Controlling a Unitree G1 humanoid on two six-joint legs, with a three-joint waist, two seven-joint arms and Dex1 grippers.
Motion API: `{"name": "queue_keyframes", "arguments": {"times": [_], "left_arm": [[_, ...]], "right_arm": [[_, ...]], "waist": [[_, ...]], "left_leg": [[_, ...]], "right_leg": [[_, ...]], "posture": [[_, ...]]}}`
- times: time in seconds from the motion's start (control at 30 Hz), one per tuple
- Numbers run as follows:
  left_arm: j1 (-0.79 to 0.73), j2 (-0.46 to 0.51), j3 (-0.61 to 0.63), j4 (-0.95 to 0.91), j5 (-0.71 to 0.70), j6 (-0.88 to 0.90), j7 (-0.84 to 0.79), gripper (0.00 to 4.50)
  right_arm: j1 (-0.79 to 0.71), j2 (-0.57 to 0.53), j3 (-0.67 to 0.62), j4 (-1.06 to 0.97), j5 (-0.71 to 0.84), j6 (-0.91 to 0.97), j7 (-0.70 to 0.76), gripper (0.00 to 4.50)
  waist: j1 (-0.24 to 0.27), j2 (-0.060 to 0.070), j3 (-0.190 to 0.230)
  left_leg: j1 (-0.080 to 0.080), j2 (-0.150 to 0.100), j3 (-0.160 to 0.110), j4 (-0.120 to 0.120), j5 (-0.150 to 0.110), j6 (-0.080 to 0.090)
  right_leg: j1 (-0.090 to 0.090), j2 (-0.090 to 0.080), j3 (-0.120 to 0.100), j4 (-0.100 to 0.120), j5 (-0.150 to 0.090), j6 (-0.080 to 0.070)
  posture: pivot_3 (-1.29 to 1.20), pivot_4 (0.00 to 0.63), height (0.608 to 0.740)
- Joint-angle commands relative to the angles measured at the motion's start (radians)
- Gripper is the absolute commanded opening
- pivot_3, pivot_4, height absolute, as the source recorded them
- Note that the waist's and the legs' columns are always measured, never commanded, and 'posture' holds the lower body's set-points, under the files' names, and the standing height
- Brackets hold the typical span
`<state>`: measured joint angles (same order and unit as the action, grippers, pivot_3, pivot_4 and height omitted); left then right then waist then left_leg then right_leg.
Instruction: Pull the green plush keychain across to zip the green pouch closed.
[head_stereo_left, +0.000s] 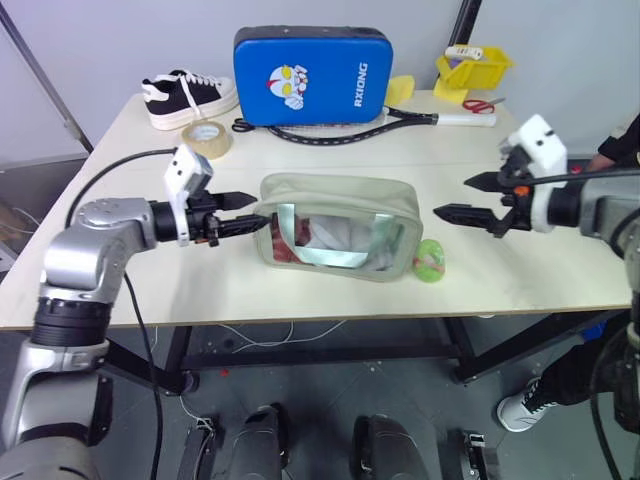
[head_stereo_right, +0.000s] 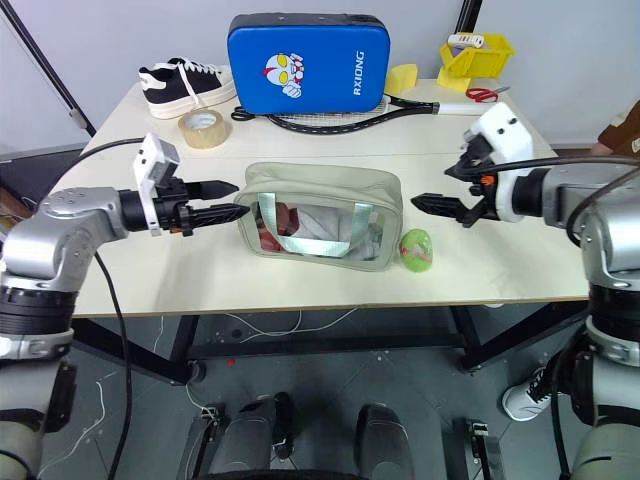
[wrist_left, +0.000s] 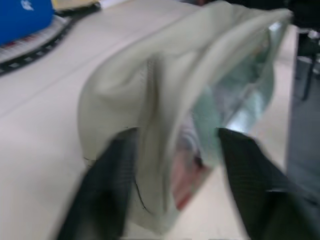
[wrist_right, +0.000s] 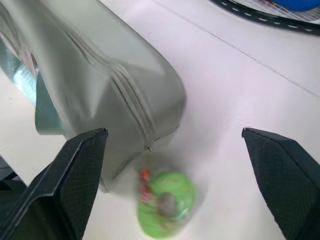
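The green pouch (head_stereo_left: 340, 200) lies on the table's middle, its clear window and mint straps facing me and red and white contents showing through. At its right end the green plush keychain (head_stereo_left: 430, 260) rests on the table. In the right wrist view the keychain (wrist_right: 167, 202) lies just beyond the end of the zipper line on the pouch (wrist_right: 100, 75). My left gripper (head_stereo_left: 243, 212) is open at the pouch's left end, its fingers (wrist_left: 105, 190) on either side of that end. My right gripper (head_stereo_left: 455, 198) hangs open, up and to the right of the keychain, holding nothing.
A blue padded case (head_stereo_left: 312, 75) stands at the back, with a black sneaker (head_stereo_left: 188, 97) and a tape roll (head_stereo_left: 206, 138) to its left. A racket (head_stereo_left: 370, 125), a yellow bin (head_stereo_left: 472, 68) and scissors (head_stereo_left: 482, 104) lie at the back right. A person's sleeve (head_stereo_left: 615, 150) shows at the right edge.
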<state>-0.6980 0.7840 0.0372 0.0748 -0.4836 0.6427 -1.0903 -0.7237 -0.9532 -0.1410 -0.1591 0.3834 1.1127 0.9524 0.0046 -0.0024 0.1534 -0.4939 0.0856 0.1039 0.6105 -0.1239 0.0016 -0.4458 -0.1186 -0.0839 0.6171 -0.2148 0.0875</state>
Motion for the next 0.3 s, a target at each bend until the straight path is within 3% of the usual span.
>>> {"name": "queue_keyframes", "arguments": {"times": [0.03, 0.17, 0.3], "left_arm": [[-0.067, 0.081, 0.069, 0.056, -0.008, -0.053, -0.08, 4.45], [-0.106, 0.148, 0.077, 0.145, -0.004, -0.111, -0.189, 4.45], [-0.123, 0.153, 0.065, 0.185, 0.005, -0.128, -0.226, 4.45]], "right_arm": [[-0.019, -0.038, -0.071, 0.012, 0.063, -0.053, 0.051, 4.5], [-0.004, -0.062, -0.08, 0.01, 0.098, -0.124, 0.104, 4.5], [0.006, -0.075, -0.075, 0.015, 0.112, -0.164, 0.115, 4.5]], "waist": [[-0.001, 0.0, 0.0], [0.003, 0.001, 0.001], [0.007, 0.001, 0.001]], "left_leg": [[0.0, 0.0, 0.001, 0.0, 0.0, 0.0], [0.0, 0.0, 0.002, -0.003, -0.001, 0.001], [-0.001, 0.0, 0.003, -0.005, -0.001, 0.0]], "right_leg": [[0.0, 0.0, 0.0, 0.0, 0.0, 0.0], [-0.002, -0.001, 0.0, -0.003, 0.002, -0.003], [-0.004, -0.001, 0.0, -0.003, 0.002, -0.003]], "posture": [[0.0, 0.15, 0.723], [0.0, 0.15, 0.723], [0.0, 0.15, 0.723]]}}
